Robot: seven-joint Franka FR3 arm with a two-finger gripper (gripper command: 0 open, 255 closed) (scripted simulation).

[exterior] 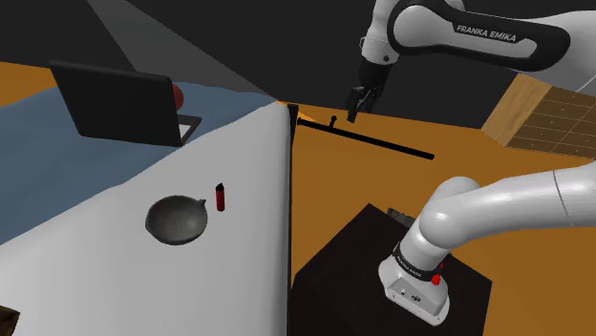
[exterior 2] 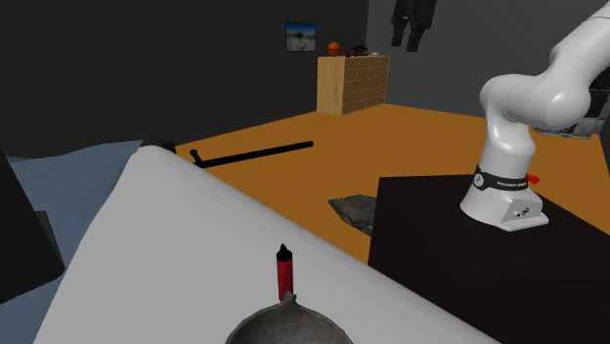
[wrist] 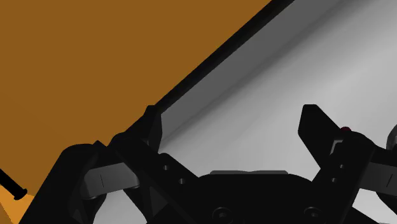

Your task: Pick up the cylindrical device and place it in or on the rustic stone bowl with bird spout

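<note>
1. I see the all-black two-finger gripper (exterior: 356,108) hanging high in the air, over the far corner of the plain white table (exterior: 105,267) where it meets the orange floor (exterior: 334,191).
2. From the wrist camera, the gripper (wrist: 234,130) has its fingers (wrist: 150,127) standing wide apart. Between them is nothing but the table surface (wrist: 331,70) and its dark edge, so it grips nothing.
3. The small red cylindrical device with a black tip (exterior: 221,196) stands on the table, well apart from the gripper.
4. Its long axis is vertical. In the second exterior view the device (exterior 2: 284,273) stands upright with the black tip pointing straight up.
5. The dark grey stone bowl with a spout (exterior: 177,220) sits just beside the device, on the shoulder view's left of it, with the spout turned toward the device. I cannot tell whether the two touch.
6. In the second exterior view the bowl (exterior 2: 289,326) lies at the bottom edge, with the device just behind it.
7. A black open laptop (exterior: 119,100) stands further back along the table.
8. A long thin black rod (exterior: 368,139) lies on the floor beyond the table.
9. The arm's white base (exterior 2: 508,191) sits on the dark box stand (exterior 2: 459,274).
</note>
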